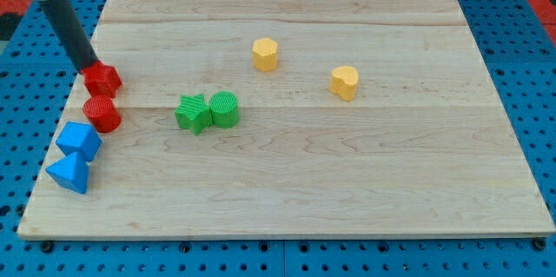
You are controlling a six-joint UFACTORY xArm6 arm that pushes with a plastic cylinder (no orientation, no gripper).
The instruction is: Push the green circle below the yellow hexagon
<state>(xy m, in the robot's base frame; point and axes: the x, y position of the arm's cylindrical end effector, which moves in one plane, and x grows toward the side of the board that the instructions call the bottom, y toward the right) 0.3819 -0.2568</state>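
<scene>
The green circle (pixel 225 108) lies left of the board's middle, touching a green star (pixel 194 113) on its left. The yellow hexagon (pixel 265 54) sits above and to the right of the green circle, near the view's top. My tip (pixel 89 68) is at the far left of the board, right at the upper left edge of a red block (pixel 102 79), far to the left of the green circle.
A yellow heart (pixel 345 82) lies right of the hexagon. A red circle (pixel 103 114) sits below the red block. Two blue blocks, one (pixel 78 141) above the other (pixel 69 173), lie near the board's left edge. The wooden board (pixel 365 173) rests on a blue pegboard.
</scene>
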